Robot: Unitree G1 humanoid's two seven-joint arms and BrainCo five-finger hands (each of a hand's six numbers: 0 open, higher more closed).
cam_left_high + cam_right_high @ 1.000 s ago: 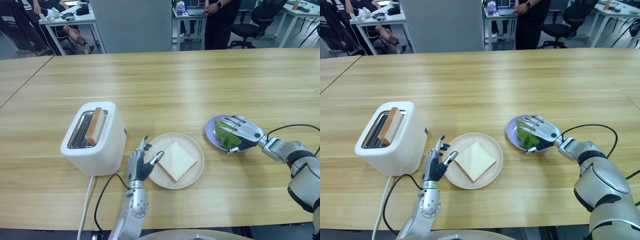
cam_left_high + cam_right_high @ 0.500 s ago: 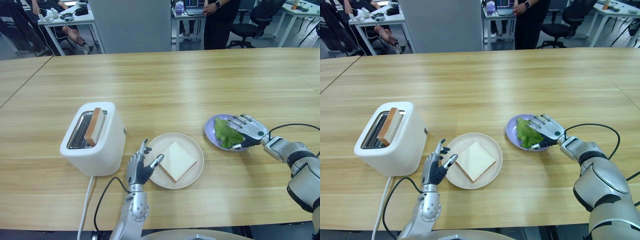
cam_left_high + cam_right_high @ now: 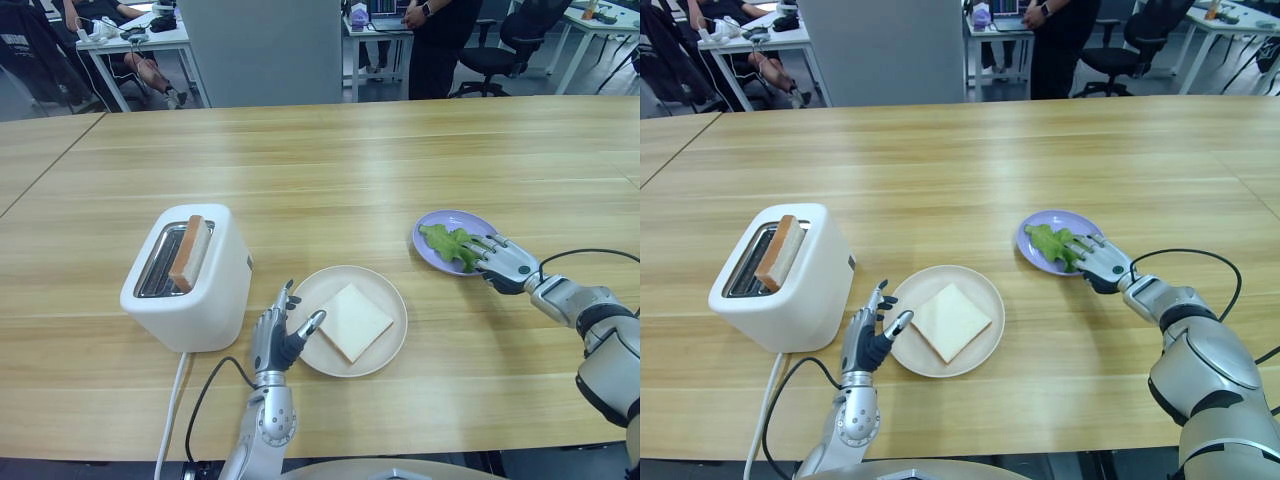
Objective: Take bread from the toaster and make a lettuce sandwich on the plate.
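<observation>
Fingers [image 3: 483, 246] of the right hand [image 3: 508, 265] lie spread, tips on the lettuce [image 3: 447, 241] in the purple plate [image 3: 452, 218]. The left hand [image 3: 275, 338] is splayed and empty, just beside the beige plate [image 3: 385, 352] bearing one bread slice [image 3: 352, 322]. A second slice [image 3: 188, 253] stands in the toaster [image 3: 215, 295] on the wooden surface [image 3: 350, 170].

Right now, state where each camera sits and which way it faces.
Left eye view: on the head, left of its twin, facing forward and down at the table; the left hand stands beside the beige plate, the right hand at the lettuce.
Right eye view: same head, slightly to the right, same heading; both hands and forearms show, everything shifted leftward in the picture.
Shared: the toaster, beige plate, lettuce and both hands.
</observation>
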